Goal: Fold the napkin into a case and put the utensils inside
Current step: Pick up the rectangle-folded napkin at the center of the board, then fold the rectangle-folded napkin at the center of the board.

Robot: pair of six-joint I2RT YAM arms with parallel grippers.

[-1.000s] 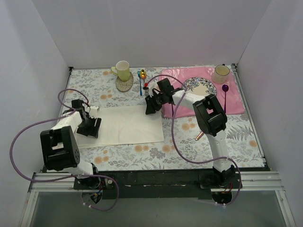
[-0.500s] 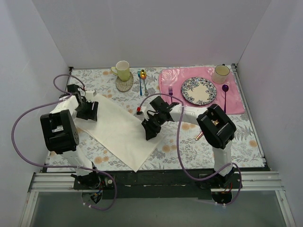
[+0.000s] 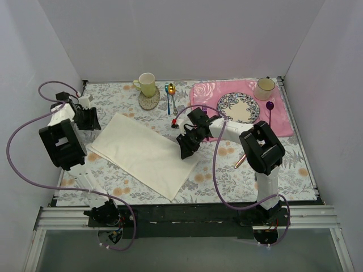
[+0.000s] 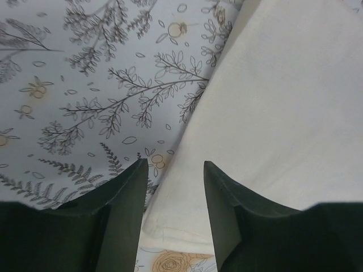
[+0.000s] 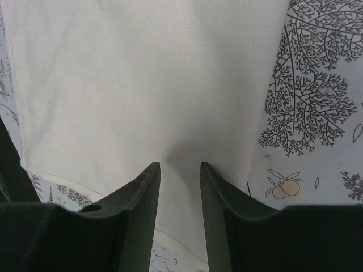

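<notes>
At the far left the left tool [image 3: 86,118] sits low over the desk [image 3: 227,181], just beside the napkin's far-left edge. Its fingers [image 4: 127,204] are spread, with that edge and bare flowered cloth showing in the gap, and nothing is caught between them. The napkin [image 3: 144,154] lies flat and slantwise, from far left down toward the near middle. Behind it a yellow mug [image 3: 147,84] stands on a round coaster [image 3: 150,101]. The spoon [image 3: 171,88] with the gold bowl lies just to the right of them. The right tool [image 3: 187,144] rests on the napkin's right corner. Its fingers [image 5: 142,198] are a little apart, with faintly dimpled cloth in the gap. The copper knife [image 3: 239,162] pokes out from under the right arm. Further back a patterned plate [image 3: 238,109] sits on the pink placemat [image 3: 210,93].
</notes>
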